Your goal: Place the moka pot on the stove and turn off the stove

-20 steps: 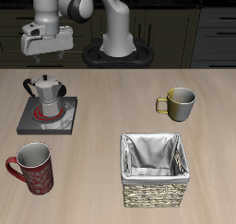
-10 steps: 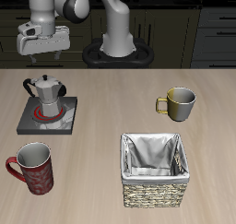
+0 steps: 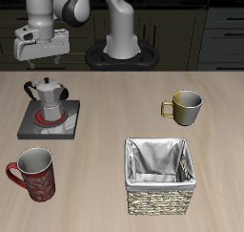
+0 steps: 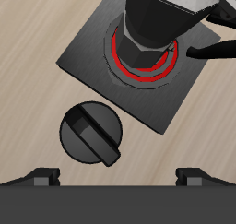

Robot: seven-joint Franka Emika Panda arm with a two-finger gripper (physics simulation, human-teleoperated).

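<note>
- We see a wide wooden table (image 3: pixel 122 102) of pale planks, and behind it a dim room with dark cabinet fronts (image 3: pixel 224 31) along the back.
- The robot arm (image 3: pixel 52 11) rises from a round black base at the table's back and reaches above the table's back part, over the corner where the stove lies.
- A woven basket (image 3: pixel 160 190) with a grey cloth lining sits near the table's front edge; it looks empty.
- The stove (image 3: pixel 40 127), a flat dark-grey square plate, lies well apart from the basket. Its rings glow red, so we judge it to be on.
- A red patterned mug (image 3: pixel 32 173) stands nearer the front edge than the stove; an olive-gold mug (image 3: pixel 185 107) stands farther back than the basket.
- The moka pot (image 3: pixel 45 94) stands upright on the stove, over the red rings, so we judge the first half of the task done.
- The gripper (image 3: pixel 43 54) hangs above the stove and pot, touching neither. The wrist view shows its two fingertips (image 4: pixel 41 176) spread wide apart with nothing between them.
- The stove's black knob (image 4: pixel 91 134) sits beside the middle of one edge of the plate, below the gripper in the wrist view. Turning it off is what remains, in our judgement.
</note>
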